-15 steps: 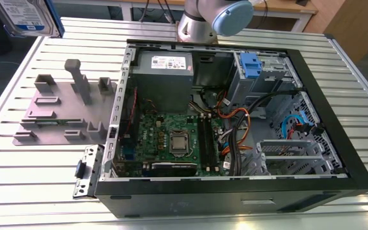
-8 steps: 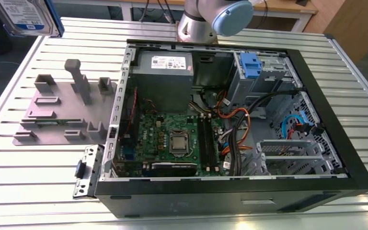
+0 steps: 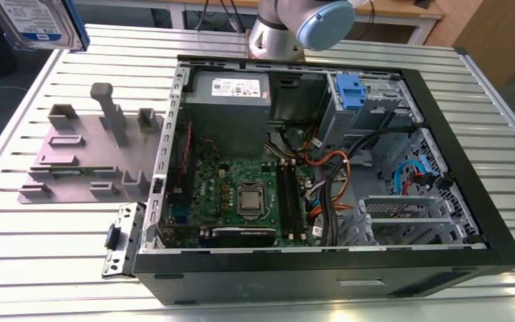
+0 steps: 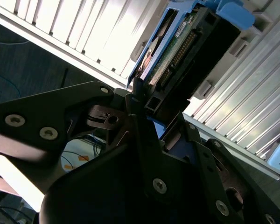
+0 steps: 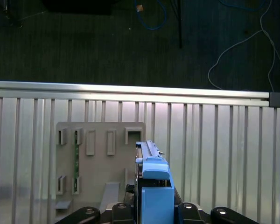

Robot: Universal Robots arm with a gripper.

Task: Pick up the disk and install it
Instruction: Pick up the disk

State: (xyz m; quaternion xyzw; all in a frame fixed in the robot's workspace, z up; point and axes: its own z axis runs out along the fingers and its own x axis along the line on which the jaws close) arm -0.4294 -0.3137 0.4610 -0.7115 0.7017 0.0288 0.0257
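Exterior view: the flat silver-metal disk (image 3: 35, 21) in its blue plastic frame hangs high at the exterior view's left, cut off by the edge and well apart from the open black computer case (image 3: 284, 285). Second wrist view: the black gripper (image 4: 147, 100) is clamped on the disk's end, the long axis running away from the jaws — the contact is partly hidden. First wrist view: the disk hangs over the grey plastic stand (image 5: 95, 168).

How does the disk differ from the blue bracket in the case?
The disk hangs clear of the table; the bracket sits in the case. The disk shows a silver labelled drive; the bracket shows none. Both have blue plastic.
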